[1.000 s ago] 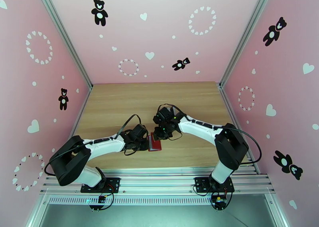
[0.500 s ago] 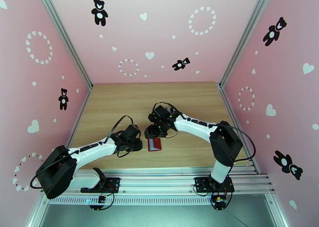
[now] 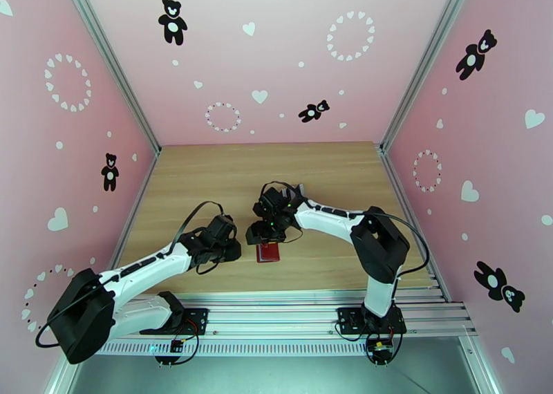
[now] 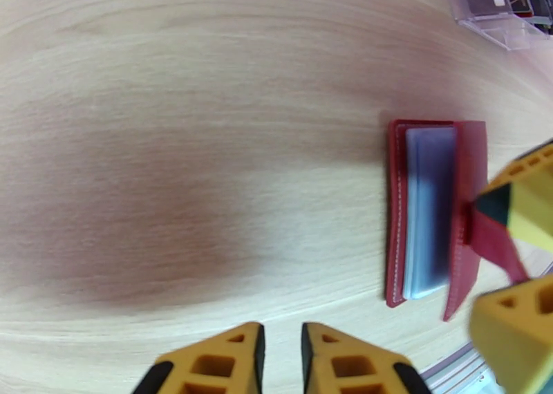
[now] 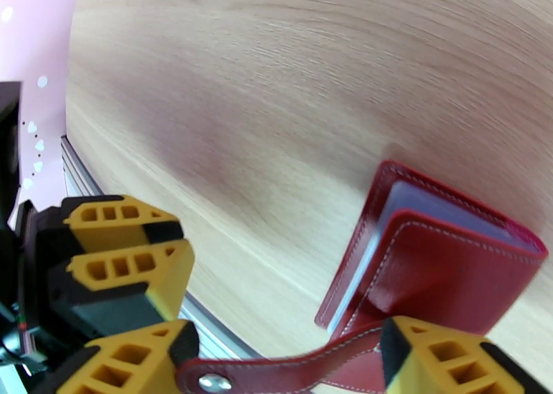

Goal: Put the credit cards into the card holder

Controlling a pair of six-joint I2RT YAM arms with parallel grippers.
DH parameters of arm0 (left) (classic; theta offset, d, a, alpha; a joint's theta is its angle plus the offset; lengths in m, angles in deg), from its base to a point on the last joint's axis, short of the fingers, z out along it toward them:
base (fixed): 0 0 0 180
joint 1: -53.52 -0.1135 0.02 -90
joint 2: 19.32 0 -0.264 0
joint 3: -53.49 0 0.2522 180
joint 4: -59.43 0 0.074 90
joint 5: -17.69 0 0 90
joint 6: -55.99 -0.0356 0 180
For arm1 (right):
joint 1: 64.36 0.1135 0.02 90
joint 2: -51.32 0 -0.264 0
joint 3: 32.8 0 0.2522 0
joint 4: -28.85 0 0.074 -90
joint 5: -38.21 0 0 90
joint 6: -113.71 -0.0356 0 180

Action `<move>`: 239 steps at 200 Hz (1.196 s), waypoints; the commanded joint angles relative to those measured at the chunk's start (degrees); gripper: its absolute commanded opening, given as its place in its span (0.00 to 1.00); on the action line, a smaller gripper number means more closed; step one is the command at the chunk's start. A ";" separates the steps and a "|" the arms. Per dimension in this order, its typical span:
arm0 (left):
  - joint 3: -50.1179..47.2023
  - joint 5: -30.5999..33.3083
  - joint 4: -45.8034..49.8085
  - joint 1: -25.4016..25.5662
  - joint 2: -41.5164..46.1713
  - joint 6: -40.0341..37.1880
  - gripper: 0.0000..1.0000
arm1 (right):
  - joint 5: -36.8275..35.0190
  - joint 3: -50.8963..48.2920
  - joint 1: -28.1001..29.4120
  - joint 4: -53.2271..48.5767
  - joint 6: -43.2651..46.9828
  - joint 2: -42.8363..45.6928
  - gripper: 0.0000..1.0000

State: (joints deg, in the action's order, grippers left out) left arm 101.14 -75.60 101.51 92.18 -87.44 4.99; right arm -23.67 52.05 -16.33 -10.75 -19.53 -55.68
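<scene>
Wooden table [image 3: 207, 181]: red card holder [image 4: 471, 174] lies ajar (grey-blue pockets [image 4: 430, 209] showing).

Dark-red card holder [image 4: 469, 167], grey pockets [image 4: 428, 209]

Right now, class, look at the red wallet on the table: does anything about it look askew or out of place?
Yes. The wallet is not shut flat: its cover stands ajar. Its unsnapped tab sticks out loose across the gap between the open right fingers instead of lying fastened.
</scene>
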 commanded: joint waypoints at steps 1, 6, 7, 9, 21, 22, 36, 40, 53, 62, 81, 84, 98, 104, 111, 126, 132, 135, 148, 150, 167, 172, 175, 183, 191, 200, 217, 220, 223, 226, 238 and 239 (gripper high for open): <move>-0.32 1.79 2.26 -0.41 1.13 -1.06 0.25 | 3.42 -1.22 0.22 4.21 -1.88 -1.57 0.83; -0.34 1.91 2.30 -0.42 1.20 -1.06 0.25 | 3.60 -1.15 0.18 4.40 -2.02 -1.71 0.84; -0.33 1.94 2.29 -0.42 1.21 -1.05 0.25 | 3.60 -1.10 0.20 4.36 -2.02 -1.71 0.85; -0.34 1.94 2.36 -0.42 1.29 -1.08 0.25 | 3.61 -1.05 0.19 4.32 -2.02 -1.78 0.86; -0.40 2.04 2.55 -0.41 1.65 -0.94 0.25 | 3.43 -0.87 0.17 4.12 -2.03 -2.23 0.87; -0.45 2.05 2.59 -0.41 1.66 -0.94 0.25 | 3.43 -0.82 0.15 4.17 -2.02 -2.24 0.87; -0.49 2.16 2.77 -0.40 2.30 -0.70 0.25 | 3.53 -0.85 0.17 4.25 -2.15 -2.90 0.87; -0.49 2.21 2.75 -0.34 2.42 -0.70 0.25 | 3.54 -0.91 0.14 4.30 -2.24 -3.11 0.87; -0.41 1.91 2.66 -0.42 2.81 -0.55 0.25 | 3.39 -1.11 0.14 4.26 -2.48 -3.75 0.88; -0.41 1.39 2.31 -0.37 2.91 -0.60 0.25 | 2.88 -1.25 0.14 4.13 -2.55 -3.64 0.88; -0.20 0.16 1.35 -0.40 2.64 -0.60 0.25 | 2.57 -1.58 -0.21 4.25 -2.63 -2.37 0.88; -0.15 0.06 1.28 -0.42 2.50 -0.60 0.25 | 2.51 -1.65 -0.29 4.25 -2.68 -2.08 0.88; 0.10 -0.48 0.78 -0.42 1.97 -0.60 0.25 | 2.37 -1.32 -0.73 3.86 -2.55 -0.56 0.88; 0.25 -0.57 0.58 -0.38 1.82 -0.69 0.25 | 2.30 -1.10 -0.91 3.63 -2.38 0.12 0.88; 0.46 -0.68 0.43 -0.42 1.71 -0.78 0.25 | 1.92 -0.78 -1.08 3.20 -2.21 1.07 0.88; 1.10 -0.99 0.10 -0.42 1.48 -0.97 0.26 | 0.98 -0.66 -1.61 2.30 -2.11 3.46 0.88; 1.36 -1.14 0.04 -0.36 1.37 -0.97 0.26 | 0.69 -0.69 -1.84 2.22 -2.19 4.48 0.88; 1.55 -1.12 0.05 -0.41 1.29 -0.95 0.26 | 0.51 -0.67 -1.88 2.23 -2.19 4.93 0.88; 2.25 -1.53 -0.12 -0.42 0.92 -0.99 0.26 | -0.14 -0.40 -2.19 1.40 -2.11 6.61 0.87; 2.37 -1.54 -0.17 -0.38 0.80 -1.05 0.26 | -0.16 -0.38 -2.27 1.30 -2.13 6.80 0.87; 3.25 -2.36 -0.87 -0.42 0.10 -1.12 0.26 | -0.55 -0.24 -2.72 0.34 -1.85 8.22 0.86; 3.53 -2.67 -1.07 -0.42 -0.19 -1.22 0.26 | -0.90 -0.23 -3.00 -0.18 -1.68 8.65 0.85; 3.77 -2.95 -1.21 -0.41 -0.34 -1.21 0.26 | -1.05 -0.29 -3.09 -0.42 -1.55 8.84 0.85; 4.27 -3.58 -1.79 -0.41 -0.89 -1.32 0.27 | -1.67 -0.79 -3.57 -1.10 -1.25 9.44 0.84; 4.72 -4.30 -2.32 -0.37 -1.41 -1.39 0.27 | -1.90 -1.80 -4.34 -1.35 -1.06 9.85 0.83; 5.24 -5.05 -3.05 -0.29 -2.00 -1.39 0.27 | -1.76 -3.51 -5.37 -0.78 -1.01 10.59 0.81; 6.20 -7.22 -5.22 -0.05 -3.51 -1.39 0.27 | -0.96 -7.17 -6.99 0.84 -0.64 12.25 0.75; 6.44 -7.61 -5.56 -0.06 -3.84 -1.43 0.27 | -0.96 -7.72 -7.29 1.06 -0.57 12.48 0.73; 6.72 -7.97 -5.94 0.09 -4.17 -1.39 0.28 | -0.96 -8.32 -7.44 1.29 -0.49 12.83 0.72; 7.02 -8.26 -6.17 0.24 -4.55 -1.48 0.28 | -1.04 -8.84 -7.75 1.45 -0.40 13.17 0.70; 8.34 -8.96 -6.90 0.70 -6.35 -1.78 0.28 | -0.76 -11.25 -8.80 2.55 -0.27 14.10 0.63; 8.49 -8.99 -6.88 0.84 -6.51 -1.80 0.28 | -0.77 -11.46 -8.86 2.68 -0.31 14.14 0.62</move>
State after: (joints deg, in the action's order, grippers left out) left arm 106.56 -80.96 97.90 92.29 -91.07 4.54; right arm -24.11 44.71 -23.52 -8.68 -20.73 -44.44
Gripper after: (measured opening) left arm 0.277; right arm 0.669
